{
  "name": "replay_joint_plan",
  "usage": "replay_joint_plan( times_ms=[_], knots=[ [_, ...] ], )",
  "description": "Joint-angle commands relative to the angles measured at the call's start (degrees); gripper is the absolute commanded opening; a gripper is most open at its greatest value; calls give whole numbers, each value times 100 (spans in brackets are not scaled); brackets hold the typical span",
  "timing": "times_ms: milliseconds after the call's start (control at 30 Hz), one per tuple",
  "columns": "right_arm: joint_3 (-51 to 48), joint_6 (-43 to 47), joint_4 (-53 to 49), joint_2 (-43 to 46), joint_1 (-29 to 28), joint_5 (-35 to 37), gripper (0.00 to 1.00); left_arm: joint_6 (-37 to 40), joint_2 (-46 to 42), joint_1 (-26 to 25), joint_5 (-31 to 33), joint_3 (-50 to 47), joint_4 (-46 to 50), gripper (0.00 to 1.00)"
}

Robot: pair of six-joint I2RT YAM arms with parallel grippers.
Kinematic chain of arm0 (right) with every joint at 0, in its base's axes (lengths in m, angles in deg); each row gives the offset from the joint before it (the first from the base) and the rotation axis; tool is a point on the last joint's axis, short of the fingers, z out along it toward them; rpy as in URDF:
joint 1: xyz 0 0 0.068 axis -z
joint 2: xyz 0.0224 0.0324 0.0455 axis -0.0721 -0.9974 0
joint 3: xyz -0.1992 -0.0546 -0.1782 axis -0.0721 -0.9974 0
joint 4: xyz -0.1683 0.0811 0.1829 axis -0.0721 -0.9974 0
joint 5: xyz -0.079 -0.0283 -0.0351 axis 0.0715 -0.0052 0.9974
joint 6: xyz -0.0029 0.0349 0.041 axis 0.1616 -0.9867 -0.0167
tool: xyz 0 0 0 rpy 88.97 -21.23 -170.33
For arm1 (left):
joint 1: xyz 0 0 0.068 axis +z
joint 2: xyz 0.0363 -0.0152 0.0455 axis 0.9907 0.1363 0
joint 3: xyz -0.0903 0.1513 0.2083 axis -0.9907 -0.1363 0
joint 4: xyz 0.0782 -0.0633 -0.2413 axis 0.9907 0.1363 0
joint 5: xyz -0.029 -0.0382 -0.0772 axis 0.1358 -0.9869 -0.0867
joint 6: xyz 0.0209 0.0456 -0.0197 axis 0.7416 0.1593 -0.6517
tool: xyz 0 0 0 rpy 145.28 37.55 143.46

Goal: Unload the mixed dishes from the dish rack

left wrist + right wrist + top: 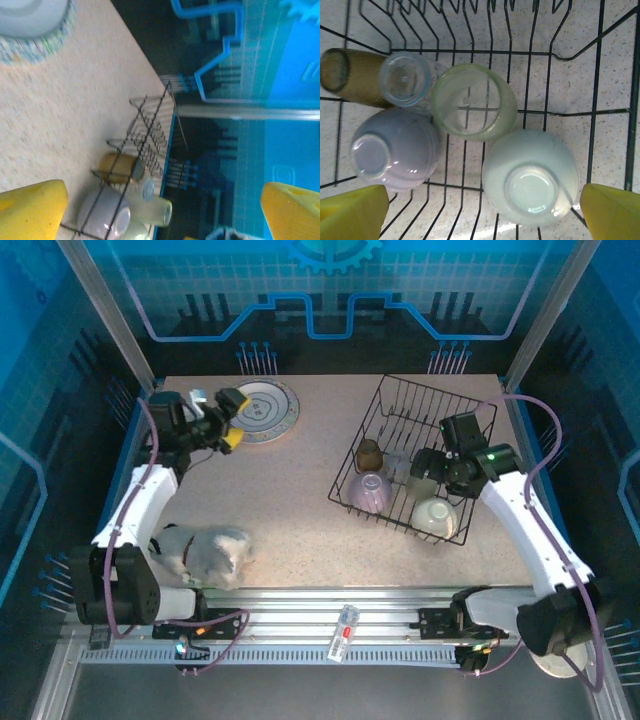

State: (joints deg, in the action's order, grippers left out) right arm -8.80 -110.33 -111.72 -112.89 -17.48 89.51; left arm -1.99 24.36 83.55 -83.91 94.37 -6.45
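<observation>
Here the right gripper (482, 214), wide open and empty, hangs above the translucent cup (472, 102) at centre; descending could knock the adjacent white bowl (530, 175). Left gripper (233, 420), upper left, likewise open, empty.

Left gripper (233, 418) jaws wide apart, pointing rightward; right gripper (432, 465) jaws wide apart, pointing down at a slant.

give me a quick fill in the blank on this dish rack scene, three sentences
Both the small lilac bowl and the small white bowl sit ____ in the black wire dish rack.
The right gripper hangs over that rack with its jaws ____.
The round white plate with a patterned rim lies on the speckled table beside the left gripper, so the rack holds ____ plates.
Missing words: upside down; open; no.
</observation>
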Motion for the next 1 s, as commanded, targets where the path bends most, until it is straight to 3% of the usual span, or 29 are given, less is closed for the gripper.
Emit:
replay_joint_plan(
  times_ms=[0, 100, 300, 667, 967],
  knots=[
    [-115, 370, 596, -227, 189, -158, 97, -207, -536, -963, 87, 83, -42, 99],
    [-129, 458, 797, -577, 300, -265, 96, -38, -711, -1839, 530, 181, 137, 99],
    [-71, 646, 999, -1144, 374, -333, 91, -418, -606, -2515, 461, 96, -140, 99],
    [213, 1032, 965, -1921, 405, -37, 81, -553, -521, -2655, 468, 301, -48, 99],
    [321, 1150, 1103, -2097, 408, -286, 49, -591, -578, -2661, 412, 410, 91, 99]
  ],
)
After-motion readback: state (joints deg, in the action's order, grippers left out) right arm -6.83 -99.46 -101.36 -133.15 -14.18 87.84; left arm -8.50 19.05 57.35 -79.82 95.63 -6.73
